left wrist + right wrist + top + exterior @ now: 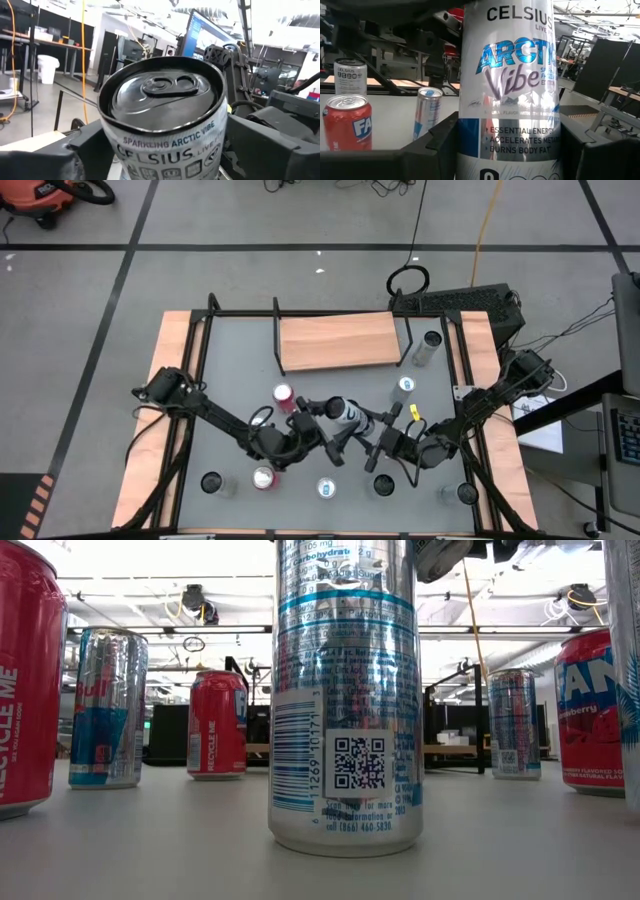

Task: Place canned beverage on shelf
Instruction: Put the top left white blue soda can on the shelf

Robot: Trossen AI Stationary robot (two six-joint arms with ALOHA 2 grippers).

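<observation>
A white Celsius can (346,413) is held up over the table's middle, tilted with its top toward the table's left. My left gripper (325,428) comes at it from the left and my right gripper (378,436) from the right. Only the right one is shut on it; the left is still open around it. The left wrist view shows the can's top (165,90) and the right wrist view shows its label side (512,85). The shelf (335,340), a light-wood board with black rod frames, stands at the far middle of the table with nothing on it. My left gripper is open around the can's side wall (112,145) a little below its top rim, one finger on each side. The fingers come level from the table's left. The can is tilted, its top facing the wrist camera. My right gripper pinches the can's side wall (470,145) between its two fingers, low on the label. The fingers come roughly level from the table's right and lie across the can. I cannot see the can's bottom in this view.
Other cans stand about. A red can (283,395) is left of the grippers and two silver cans (405,386) (432,340) are at the right. Several more stand along the near edge, among them a red one (263,478) and a blue-topped one (325,488).
</observation>
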